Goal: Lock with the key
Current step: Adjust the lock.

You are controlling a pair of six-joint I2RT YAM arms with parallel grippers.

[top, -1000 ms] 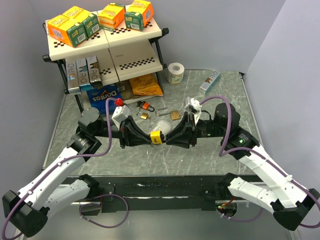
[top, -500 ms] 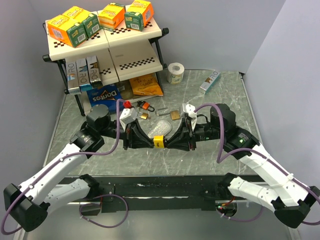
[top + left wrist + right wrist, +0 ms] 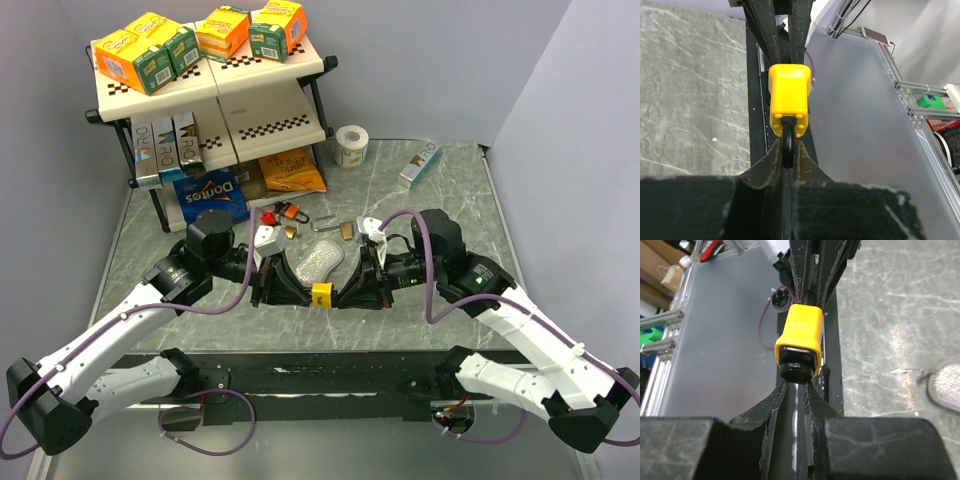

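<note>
Right now my left gripper (image 3: pixel 788 151) is pinched shut on the black shackle (image 3: pixel 788 141) of the yellow padlock (image 3: pixel 321 294). The padlock sits midway between the arms, near the table's (image 3: pixel 430 205) front edge. My right gripper (image 3: pixel 799 384) meets it from the opposite side, fingers closed narrowly around the black key (image 3: pixel 797 371) in the padlock's base.

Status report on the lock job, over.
Left gripper shut on the yellow padlock by its shackle. Right gripper pinching the black key in its base. The padlock is between them; spare padlocks lie behind.
</note>
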